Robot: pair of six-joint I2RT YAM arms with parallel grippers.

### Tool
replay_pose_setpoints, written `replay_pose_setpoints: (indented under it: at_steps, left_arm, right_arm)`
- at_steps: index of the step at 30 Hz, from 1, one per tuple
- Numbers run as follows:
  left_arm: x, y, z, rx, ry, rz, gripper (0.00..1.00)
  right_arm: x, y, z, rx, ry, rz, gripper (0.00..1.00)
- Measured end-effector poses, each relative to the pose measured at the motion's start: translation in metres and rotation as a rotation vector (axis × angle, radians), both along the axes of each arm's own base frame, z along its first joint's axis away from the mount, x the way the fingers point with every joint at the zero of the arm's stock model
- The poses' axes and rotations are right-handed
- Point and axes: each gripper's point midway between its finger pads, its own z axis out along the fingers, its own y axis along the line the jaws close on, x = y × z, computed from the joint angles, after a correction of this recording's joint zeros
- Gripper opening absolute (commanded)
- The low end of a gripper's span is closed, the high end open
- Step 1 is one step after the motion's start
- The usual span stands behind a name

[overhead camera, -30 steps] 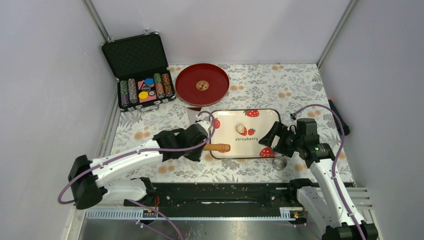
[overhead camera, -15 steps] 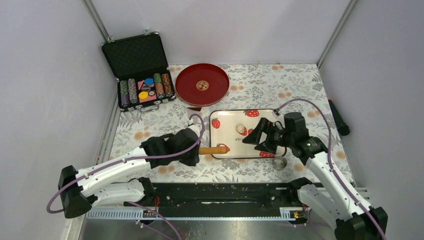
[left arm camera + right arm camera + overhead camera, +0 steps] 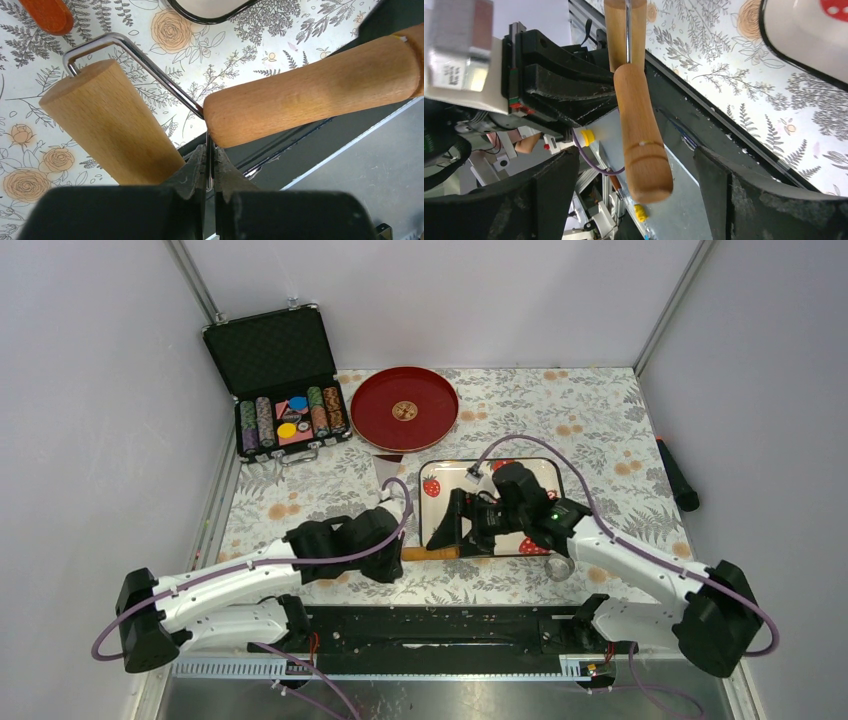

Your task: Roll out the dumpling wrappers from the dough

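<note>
My left gripper is shut on the thin metal frame of the tan wooden roller, just off the near-left corner of the strawberry tray. In the left wrist view the roller drum is left of the jaws and the handle is to the right. My right gripper is open, its fingers on either side of the roller handle without touching it. The dough is hidden under my right arm. No dumpling wrappers show.
A small metal ring cutter lies by the tray's near-right corner. A red plate and an open poker chip case stand at the back left. A black tool lies at the right edge. The arms' base rail runs just below the roller.
My right gripper has swung left across the tray to the roller's handle, covering the dough lump. My left gripper has drawn the roller slightly back toward the near edge.
</note>
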Motion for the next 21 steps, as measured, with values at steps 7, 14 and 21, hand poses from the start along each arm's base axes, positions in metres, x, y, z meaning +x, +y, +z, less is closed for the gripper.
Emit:
replay_pose_setpoints:
  at_steps: [7,14,21]
  left_arm:
    - [-0.006,-0.005,0.002,-0.015,0.005,-0.012,0.0]
    - [-0.009,-0.006,0.005,-0.032,0.003,-0.016,0.0]
    - [-0.011,-0.004,0.003,-0.025,0.015,-0.002,0.0]
  right_arm:
    - [-0.012,0.027,-0.012,-0.019,0.049,0.047,0.82]
    - [-0.015,0.041,-0.019,-0.027,0.071,0.068,0.76]
    - [-0.015,0.048,-0.014,0.0,0.069,0.066,0.68]
